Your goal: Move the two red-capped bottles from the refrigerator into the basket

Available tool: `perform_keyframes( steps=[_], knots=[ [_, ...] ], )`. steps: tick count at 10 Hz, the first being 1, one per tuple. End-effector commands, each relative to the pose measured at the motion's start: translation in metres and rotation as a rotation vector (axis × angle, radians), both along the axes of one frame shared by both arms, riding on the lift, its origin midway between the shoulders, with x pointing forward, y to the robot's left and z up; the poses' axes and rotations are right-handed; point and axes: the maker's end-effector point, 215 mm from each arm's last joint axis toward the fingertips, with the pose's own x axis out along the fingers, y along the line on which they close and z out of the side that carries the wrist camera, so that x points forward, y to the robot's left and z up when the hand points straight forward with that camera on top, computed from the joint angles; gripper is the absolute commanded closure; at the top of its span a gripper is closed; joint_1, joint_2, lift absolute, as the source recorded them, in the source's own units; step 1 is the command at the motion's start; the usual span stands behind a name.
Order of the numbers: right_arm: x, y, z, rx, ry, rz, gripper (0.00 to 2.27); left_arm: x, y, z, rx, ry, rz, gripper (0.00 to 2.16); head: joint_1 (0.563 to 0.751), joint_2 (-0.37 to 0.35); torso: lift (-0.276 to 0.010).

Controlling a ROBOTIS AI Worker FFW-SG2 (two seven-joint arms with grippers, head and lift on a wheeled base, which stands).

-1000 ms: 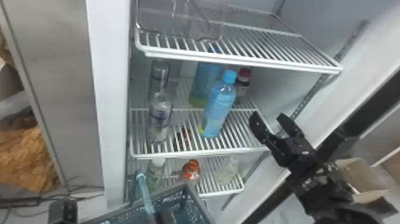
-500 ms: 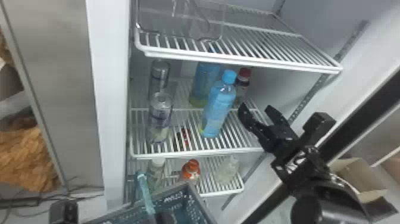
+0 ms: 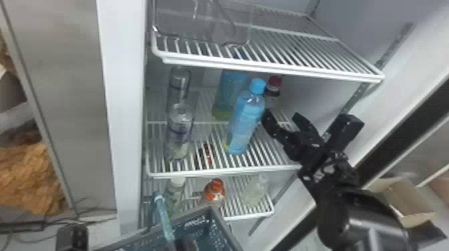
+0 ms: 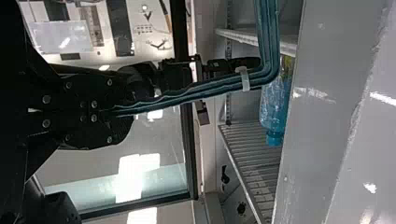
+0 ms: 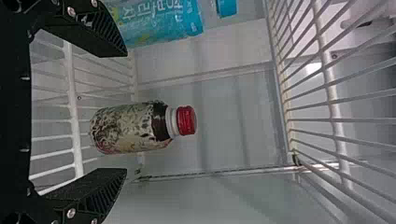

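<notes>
Far left, outside the refrigerator (image 3: 123,83): a crumpled golden-brown heap (image 3: 30,177). Low in the head view, left gripper (image 3: 187,245) clenched on the teal handle (image 3: 163,217) of the dark blue-grey basket (image 3: 195,222). Basket sits low in front of the bottom shelf (image 3: 249,218).

Top shelf (image 3: 267,68), left part: clear bin (image 3: 203,23). Middle shelf (image 3: 220,173), left: two clear bottles, one (image 3: 180,133) in front of the other (image 3: 179,83), both upright. Bottom shelf, left to right: pale-capped bottle (image 3: 175,193), bottle with an orange-red cap (image 3: 215,190), cloudy clear bottle (image 3: 255,190).

Middle shelf again, further right: blue bottle with yellow-green base (image 3: 227,96) to the rear, blue-capped bottle (image 3: 245,120) in front of it. Right of these, toward the back, the red-capped bottle (image 3: 274,86), upright, patterned body, partly hidden in the head view by the blue-capped one.

Right gripper (image 3: 280,115) released, fingers (image 5: 95,32) wide apart, pointing in at the red-capped bottle. From its wrist the bottle shows between the two fingers, touching neither. Far right, beyond the arm: open cardboard box (image 3: 401,197).
</notes>
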Motion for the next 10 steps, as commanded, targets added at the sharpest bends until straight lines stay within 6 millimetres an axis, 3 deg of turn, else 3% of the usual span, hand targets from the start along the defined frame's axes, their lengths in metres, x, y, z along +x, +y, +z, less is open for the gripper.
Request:
perform_keyframes(
  steps=[1, 10],
  knots=[
    [0.010, -0.003, 0.001, -0.005, 0.001, -0.010, 0.13, 0.000, 0.000, -0.001, 0.002, 0.000, 0.000, 1.17, 0.695, -0.350, 0.000],
    [0.063, -0.004, -0.014, -0.002, 0.066, -0.021, 0.13, 0.000, 0.001, -0.001, 0.003, 0.001, -0.001, 1.17, 0.695, -0.350, 0.000]
  ],
)
